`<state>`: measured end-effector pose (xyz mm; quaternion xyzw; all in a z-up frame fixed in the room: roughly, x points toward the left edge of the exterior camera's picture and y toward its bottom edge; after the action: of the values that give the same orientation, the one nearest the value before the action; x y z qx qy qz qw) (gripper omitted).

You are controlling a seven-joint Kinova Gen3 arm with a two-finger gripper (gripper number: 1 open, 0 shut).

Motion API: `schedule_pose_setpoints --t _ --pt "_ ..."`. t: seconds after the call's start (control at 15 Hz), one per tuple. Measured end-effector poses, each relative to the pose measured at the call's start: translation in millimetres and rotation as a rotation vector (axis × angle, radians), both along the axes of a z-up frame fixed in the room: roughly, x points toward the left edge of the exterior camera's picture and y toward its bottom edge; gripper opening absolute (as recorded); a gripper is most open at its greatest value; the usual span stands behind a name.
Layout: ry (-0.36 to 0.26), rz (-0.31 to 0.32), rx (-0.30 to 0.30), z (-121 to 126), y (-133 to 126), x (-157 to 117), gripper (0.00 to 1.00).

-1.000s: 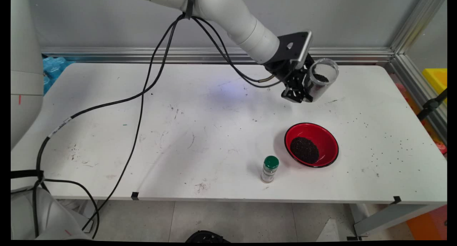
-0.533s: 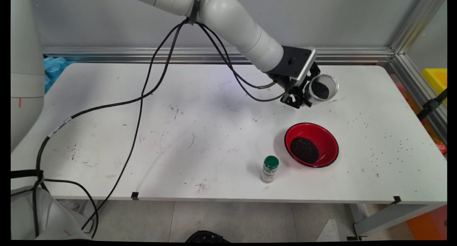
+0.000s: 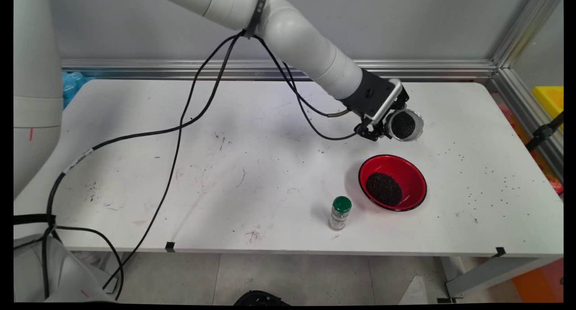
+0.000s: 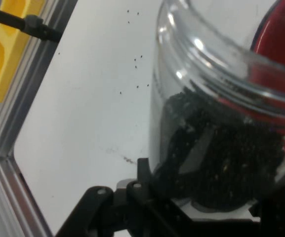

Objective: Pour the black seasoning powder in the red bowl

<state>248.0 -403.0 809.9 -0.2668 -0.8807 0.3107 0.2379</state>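
Observation:
My gripper point(image 3: 388, 126) is shut on a clear glass jar point(image 3: 404, 125) with dark grains in its bottom, held tilted over the table, right of centre toward the back. In the hand view the clear jar point(image 4: 221, 123) fills the frame between the fingers. A red bowl point(image 3: 411, 170) with a heap of the same dark grains sits on the table just in front of the jar. A small bottle with a green cap point(image 3: 340, 212) stands to the left of the bowl, near the front edge.
Black cables point(image 3: 180, 121) hang from the arm across the table's left half. Loose dark grains point(image 3: 490, 179) are scattered over the right part of the table. An aluminium rail point(image 3: 450, 69) runs along the back edge, and a yellow bin point(image 3: 551, 98) stands off the table's right side.
The arm has moved down and toward the near side with the jar. The jar has turned somewhat but is still tilted, its mouth now facing up and toward the camera.

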Motion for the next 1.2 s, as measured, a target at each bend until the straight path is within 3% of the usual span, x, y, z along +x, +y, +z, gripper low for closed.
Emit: schedule_pose_setpoints --t 0.67,1.2 --pt "-0.091 -0.11 -0.21 -16.3 -4.5 -14.6 0.0" --pt "-0.144 -0.162 -0.331 -25.6 -3.5 -19.2 0.0"
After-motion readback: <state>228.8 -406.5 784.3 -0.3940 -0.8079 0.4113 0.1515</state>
